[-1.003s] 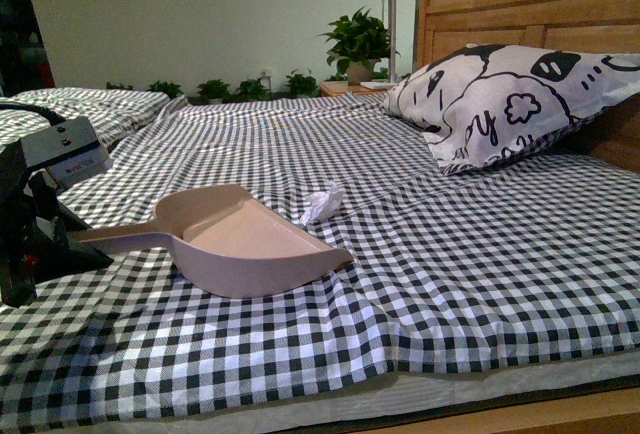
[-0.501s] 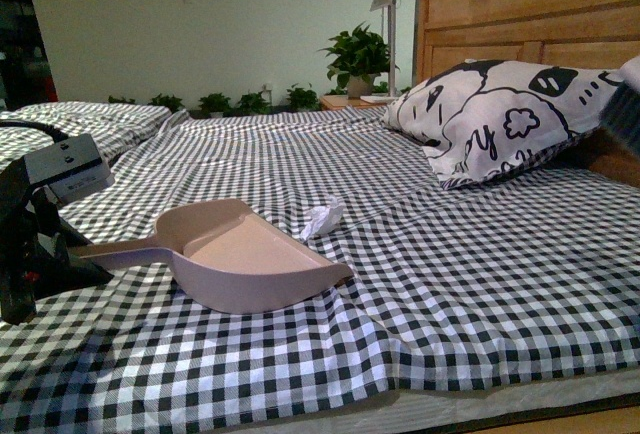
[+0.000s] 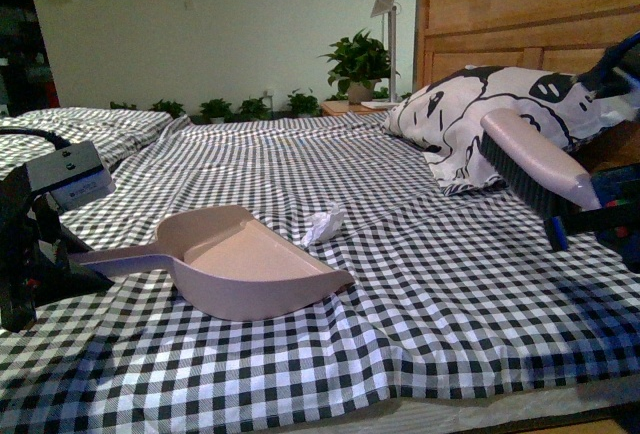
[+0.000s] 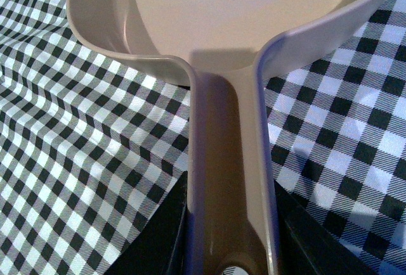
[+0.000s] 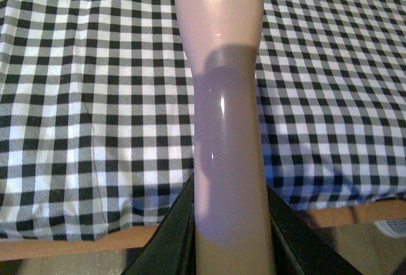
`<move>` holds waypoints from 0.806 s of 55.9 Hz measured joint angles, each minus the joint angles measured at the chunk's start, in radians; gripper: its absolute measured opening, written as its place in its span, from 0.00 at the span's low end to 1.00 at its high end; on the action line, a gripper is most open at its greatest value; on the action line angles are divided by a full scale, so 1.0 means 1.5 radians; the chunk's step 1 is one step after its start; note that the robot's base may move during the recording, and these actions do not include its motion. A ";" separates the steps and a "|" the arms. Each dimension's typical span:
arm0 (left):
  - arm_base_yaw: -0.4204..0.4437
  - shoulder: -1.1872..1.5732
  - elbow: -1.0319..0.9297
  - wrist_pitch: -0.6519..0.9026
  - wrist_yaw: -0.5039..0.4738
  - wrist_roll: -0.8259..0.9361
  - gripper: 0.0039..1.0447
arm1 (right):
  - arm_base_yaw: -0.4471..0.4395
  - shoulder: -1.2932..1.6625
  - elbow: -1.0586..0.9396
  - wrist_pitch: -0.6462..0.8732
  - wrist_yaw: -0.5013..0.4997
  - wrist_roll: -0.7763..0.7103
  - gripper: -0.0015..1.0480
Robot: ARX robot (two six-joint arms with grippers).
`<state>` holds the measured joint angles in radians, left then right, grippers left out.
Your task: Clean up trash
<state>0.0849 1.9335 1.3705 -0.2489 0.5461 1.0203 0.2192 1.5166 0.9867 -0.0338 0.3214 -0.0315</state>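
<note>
I see my left gripper (image 3: 45, 254) clamped on the handle of the pink dustpan (image 3: 245, 264), whose long axis runs from that gripper toward the trash (image 3: 325, 224), mouth facing the wad. The trash lies on the checked bedsheet (image 3: 420, 294) just beyond the dustpan's far lip. Right of the dustpan, my right gripper (image 3: 590, 216) holds a pink-handled brush (image 3: 530, 159) above the sheet, before the pillow (image 3: 480, 119).

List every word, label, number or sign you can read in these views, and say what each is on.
None can be read for certain.
Pillow: black cartoon lettering, possibly "oy", partly hidden by the brush.
Grey box on the left arm: nothing legible.
Dustpan handle: a mark cut off at the picture's edge.
</note>
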 joint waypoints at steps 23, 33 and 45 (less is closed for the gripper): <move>0.000 0.000 0.000 0.000 0.000 0.000 0.27 | 0.045 0.164 0.142 0.018 0.018 -0.034 0.20; 0.000 0.000 0.000 0.000 0.000 0.000 0.27 | 0.070 0.215 0.173 0.010 0.025 -0.035 0.20; 0.000 0.000 0.000 0.000 0.000 0.000 0.27 | 0.102 0.257 0.188 -0.003 0.032 -0.035 0.20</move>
<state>0.0849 1.9335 1.3705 -0.2489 0.5457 1.0203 0.3717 1.9022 1.2690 -0.0380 0.3698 -0.0834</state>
